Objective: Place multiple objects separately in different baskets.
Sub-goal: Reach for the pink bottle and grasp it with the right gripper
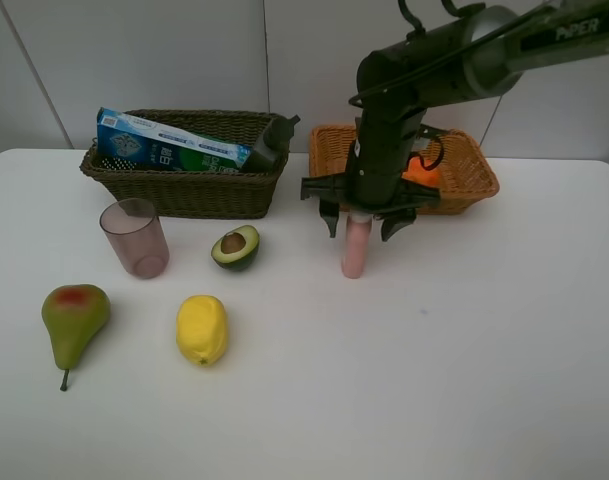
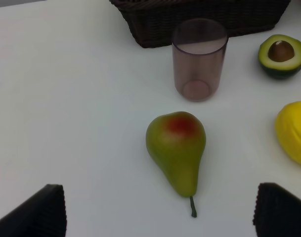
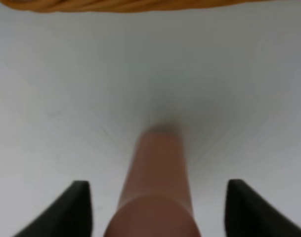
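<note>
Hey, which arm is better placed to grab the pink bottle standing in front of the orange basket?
Right. The right gripper hangs over the upright pink bottle, with a finger on each side and neither touching it. The left gripper is open above the pear, away from the bottle.

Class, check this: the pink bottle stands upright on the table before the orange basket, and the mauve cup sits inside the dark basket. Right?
No. The mauve cup stands on the table in front of the dark basket, not inside it; the exterior high view shows this. The rest holds.
</note>
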`<state>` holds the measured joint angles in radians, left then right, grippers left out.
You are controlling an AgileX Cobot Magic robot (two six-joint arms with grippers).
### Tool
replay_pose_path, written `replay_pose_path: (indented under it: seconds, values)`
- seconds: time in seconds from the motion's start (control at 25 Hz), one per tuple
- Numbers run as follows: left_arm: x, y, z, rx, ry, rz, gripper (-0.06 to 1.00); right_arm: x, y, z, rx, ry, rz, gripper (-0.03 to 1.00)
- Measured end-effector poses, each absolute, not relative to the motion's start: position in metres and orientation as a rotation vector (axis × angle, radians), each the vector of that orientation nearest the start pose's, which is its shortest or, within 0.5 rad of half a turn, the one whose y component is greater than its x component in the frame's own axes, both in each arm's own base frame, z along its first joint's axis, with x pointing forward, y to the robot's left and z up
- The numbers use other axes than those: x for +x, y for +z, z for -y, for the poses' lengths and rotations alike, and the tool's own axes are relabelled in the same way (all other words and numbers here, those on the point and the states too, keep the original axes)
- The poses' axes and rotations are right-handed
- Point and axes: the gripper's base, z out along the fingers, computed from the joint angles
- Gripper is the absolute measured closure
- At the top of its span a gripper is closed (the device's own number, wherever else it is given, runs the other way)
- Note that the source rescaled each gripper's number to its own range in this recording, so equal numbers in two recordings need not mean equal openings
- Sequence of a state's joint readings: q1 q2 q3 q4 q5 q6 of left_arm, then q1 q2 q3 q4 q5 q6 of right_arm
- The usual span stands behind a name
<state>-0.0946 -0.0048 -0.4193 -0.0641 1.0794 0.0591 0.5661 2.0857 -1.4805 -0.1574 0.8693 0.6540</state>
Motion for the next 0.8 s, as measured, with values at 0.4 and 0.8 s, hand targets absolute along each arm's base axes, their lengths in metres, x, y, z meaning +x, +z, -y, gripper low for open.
replay_pose_path:
  seconds: [0.4,0.8]
  values:
    - [0.0014,0.2532,0.0053,0.165,-0.099,-2.132,-0.06,0.3575,0.1557,-0.2172,0.029,0.035,-2.933,0.96]
    - [0.0014,0.2532,0.0053,0.165,-0.099,-2.132,-0.06,0.3563,0.1577,-0.2184,-0.003,0.056,-2.942,0.96]
